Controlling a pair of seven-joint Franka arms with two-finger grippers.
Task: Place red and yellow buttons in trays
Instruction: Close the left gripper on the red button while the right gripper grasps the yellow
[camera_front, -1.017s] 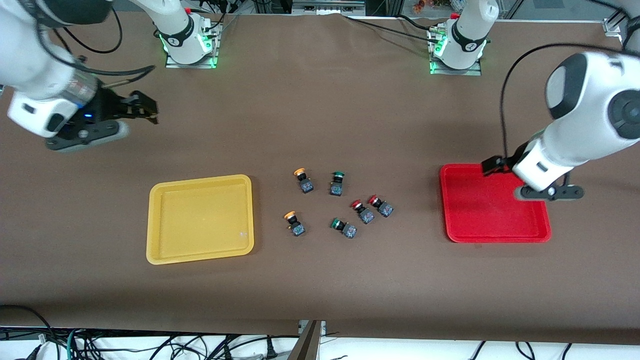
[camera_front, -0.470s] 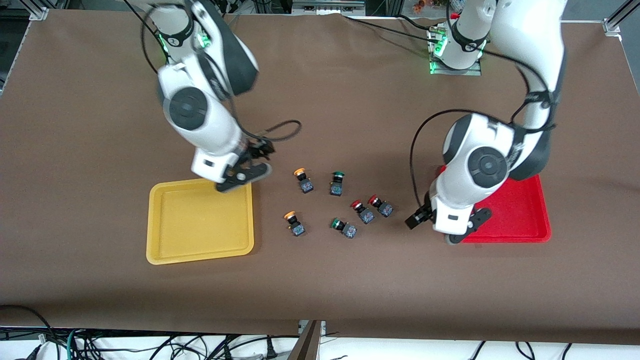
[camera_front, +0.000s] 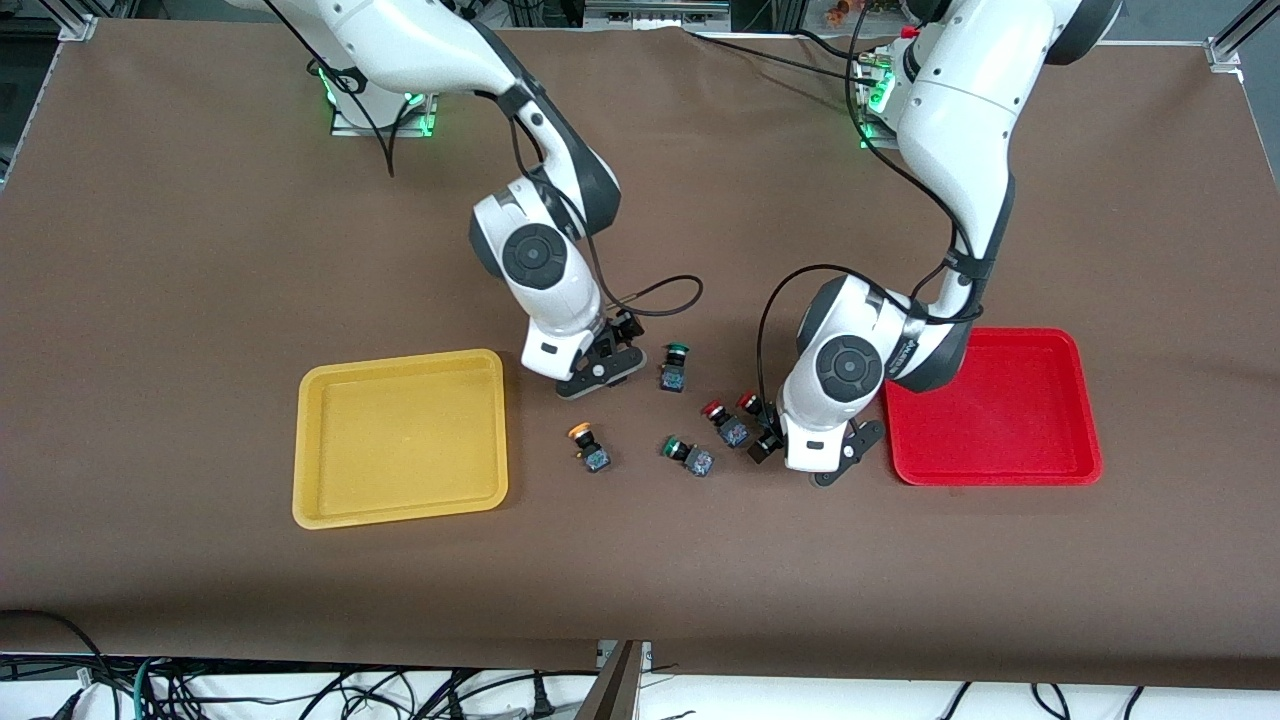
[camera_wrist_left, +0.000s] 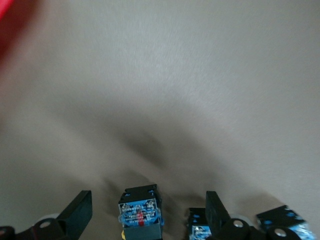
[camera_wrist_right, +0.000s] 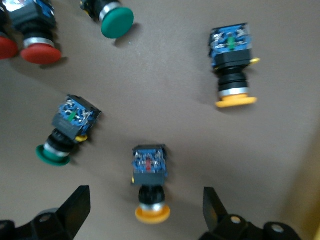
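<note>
My right gripper (camera_front: 605, 360) is open over a yellow button (camera_wrist_right: 150, 187), which lies between its fingers (camera_wrist_right: 77, 210) in the right wrist view and is hidden in the front view. A second yellow button (camera_front: 588, 445) lies nearer the camera. My left gripper (camera_front: 772, 432) is open, low around one red button's dark base (camera_wrist_left: 141, 212); its red cap (camera_front: 746, 400) shows in the front view. The other red button (camera_front: 724, 421) lies beside it. The yellow tray (camera_front: 400, 440) sits toward the right arm's end, the red tray (camera_front: 1000, 410) toward the left arm's end. Both are empty.
Two green-capped buttons lie among the others, one (camera_front: 675, 365) beside my right gripper and one (camera_front: 688, 453) nearer the camera. Both also show in the right wrist view (camera_wrist_right: 67, 132) (camera_wrist_right: 112, 15). Brown cloth covers the table (camera_front: 200, 300).
Both arms have swung in from the tray edges to the cluster of buttons. My right gripper now stands over a yellow button and my left gripper around a red one.
</note>
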